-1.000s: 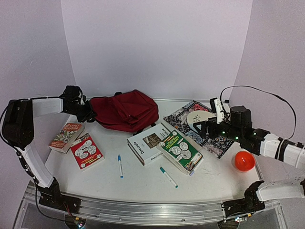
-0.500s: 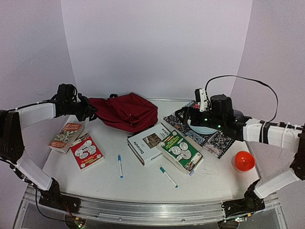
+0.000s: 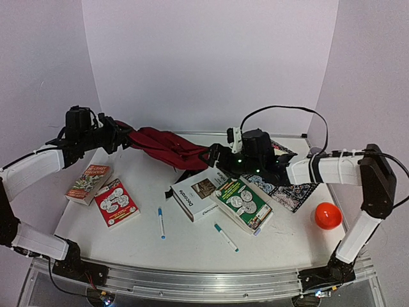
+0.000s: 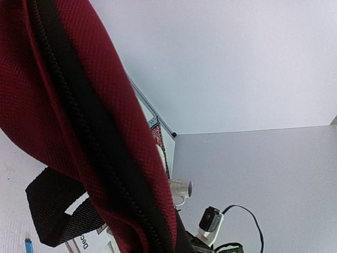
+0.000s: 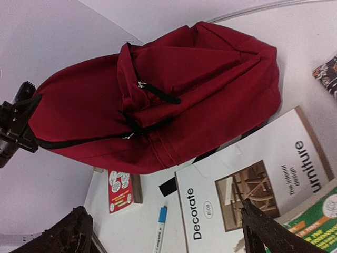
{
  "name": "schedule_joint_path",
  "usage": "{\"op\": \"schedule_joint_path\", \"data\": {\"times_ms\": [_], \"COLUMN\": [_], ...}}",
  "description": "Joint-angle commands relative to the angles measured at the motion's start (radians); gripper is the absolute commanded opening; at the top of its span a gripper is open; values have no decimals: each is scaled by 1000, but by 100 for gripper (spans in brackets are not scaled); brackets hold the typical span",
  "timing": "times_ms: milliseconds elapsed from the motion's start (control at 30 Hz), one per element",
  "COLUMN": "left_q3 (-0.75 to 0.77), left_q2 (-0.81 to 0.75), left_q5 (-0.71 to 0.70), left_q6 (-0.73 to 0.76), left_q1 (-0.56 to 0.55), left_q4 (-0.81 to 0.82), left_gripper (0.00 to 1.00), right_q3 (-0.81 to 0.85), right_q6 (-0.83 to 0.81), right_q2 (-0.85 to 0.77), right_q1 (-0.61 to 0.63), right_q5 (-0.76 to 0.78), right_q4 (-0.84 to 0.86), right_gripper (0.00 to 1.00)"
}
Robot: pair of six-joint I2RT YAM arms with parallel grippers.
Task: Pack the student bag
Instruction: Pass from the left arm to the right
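Observation:
The student bag (image 3: 167, 147), dark red with black zippers, lies at the back middle of the table. Its left end is lifted and stretched. My left gripper (image 3: 119, 138) is shut on that end; in the left wrist view red fabric and a black zipper (image 4: 79, 132) show, and the fingers are hidden. The right wrist view shows the whole bag (image 5: 168, 100) with the left gripper (image 5: 16, 126) at its end. My right gripper (image 3: 213, 155) is open and empty just right of the bag, above the white "Decorate" book (image 5: 247, 200). Its fingers (image 5: 73, 234) frame the view.
Two books (image 3: 88, 181) (image 3: 116, 201) lie at the left. The white book (image 3: 197, 192), a green book (image 3: 243, 201) and a patterned cloth (image 3: 293, 187) lie in the middle and right. A blue pen, a green pen and a red ball (image 3: 326, 216) lie nearer. A mug (image 4: 179, 188) stands at the back.
My left gripper has risen and pulled left, lifting and stretching the bag's end. My right arm has swung left from over the patterned cloth to beside the bag.

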Motion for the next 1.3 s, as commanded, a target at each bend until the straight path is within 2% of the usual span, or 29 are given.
{"op": "schedule_joint_path", "data": {"times_ms": [0, 333, 533, 700, 733, 800, 900, 1000, 1033, 1167, 1267], "left_q3": [-21, -114, -184, -253, -263, -282, -309, -339, -346, -320, -241], "left_q2": [-72, -130, -150, -162, -163, -163, -169, -176, -179, -177, -166], "left_q5": [-19, -10, 16, 59, 68, 87, 100, 101, 101, 35, -77], "left_q6": [-22, -17, -10, 6, 12, 25, 65, 108, 124, 260, 391], "left_q1": [-24, -76, -92, -97, -98, -98, -98, -98, -98, -98, -98], "left_q4": [139, 149, 148, 148, 147, 146, 141, 133, 126, -23, -188], "left_gripper": [0, 0, 0, 0, 0, 2, 9, 20, 24, 51, 62], "right_q3": [70, 119, 183, 242, 249, 253, 253, 252, 252, 268, 280], "right_q6": [156, 272, 293, 265, 257, 244, 216, 184, 174, 113, 56], "right_q2": [80, 240, 329, 359, 359, 351, 332, 307, 301, 277, 264], "right_q1": [29, 59, 59, 59, 59, 55, 42, 25, 21, 7, 8], "right_q5": [-29, -26, -68, -86, -88, -88, -99, -121, -130, -188, -203], "right_q4": [120, 169, 237, 240, 239, 239, 238, 238, 237, 229, 194], "right_gripper": [98, 97, 90, 74, 67, 48, 22, 3, 0, 0, 0]}}
